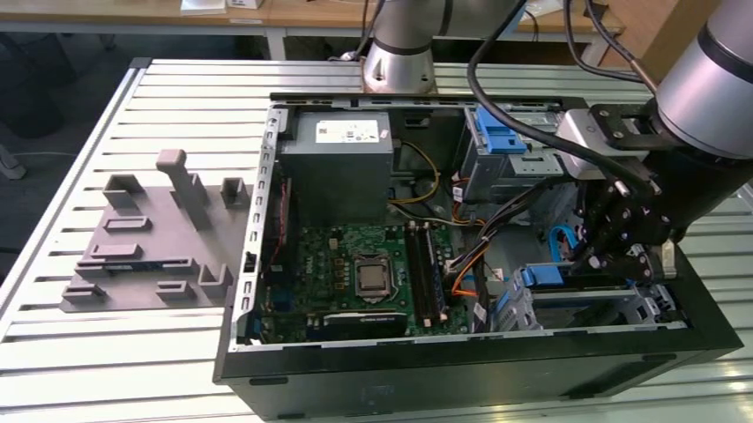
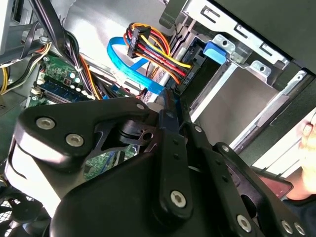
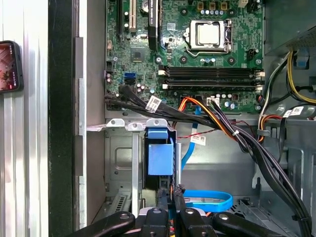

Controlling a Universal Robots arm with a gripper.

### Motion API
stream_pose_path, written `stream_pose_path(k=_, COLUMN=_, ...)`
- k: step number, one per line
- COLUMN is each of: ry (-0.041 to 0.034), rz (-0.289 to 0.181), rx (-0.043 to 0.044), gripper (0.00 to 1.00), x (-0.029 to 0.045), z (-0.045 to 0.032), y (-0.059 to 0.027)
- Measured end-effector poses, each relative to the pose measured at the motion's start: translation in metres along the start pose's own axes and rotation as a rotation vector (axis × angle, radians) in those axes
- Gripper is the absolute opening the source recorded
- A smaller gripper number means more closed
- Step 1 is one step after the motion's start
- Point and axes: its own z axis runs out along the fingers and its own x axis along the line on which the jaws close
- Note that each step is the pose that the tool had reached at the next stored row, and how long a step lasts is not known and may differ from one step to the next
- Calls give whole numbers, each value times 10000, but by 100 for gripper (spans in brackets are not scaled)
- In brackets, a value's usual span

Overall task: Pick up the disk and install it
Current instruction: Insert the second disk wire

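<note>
While our gripper [image 3: 169,197] reaches into the open black computer case [image 1: 471,361], fingers nearly together, we hold nothing.
We see the blue-framed silver disk [image 3: 160,157] seated edgewise in its grey metal bay [image 3: 121,163], just beyond the fingertips.

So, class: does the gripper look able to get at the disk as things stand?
Probably yes: the gripper sits right at the blue-framed disk in the open case, and the blue cable lies beside, not between them.

No legible text; white sticker [image 1: 348,132] on power supply [image 1: 341,167] unreadable.
</note>
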Motion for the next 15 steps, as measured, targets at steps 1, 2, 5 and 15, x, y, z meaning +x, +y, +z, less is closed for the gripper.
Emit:
stream_pose_path(k=1, ry=-3, rz=1, rx=0, gripper=16, x=0, z=1, y=-1)
stream_pose_path(k=2, ry=-7, rz=1, rx=0, gripper=16, x=1, z=2, y=-1)
stream_pose_path(k=5, ry=-14, rz=0, rx=0, gripper=16, x=5, z=13, y=-2)
stream_pose_path(k=15, ry=-18, rz=0, rx=1, gripper=16, x=8, z=34, y=-2)
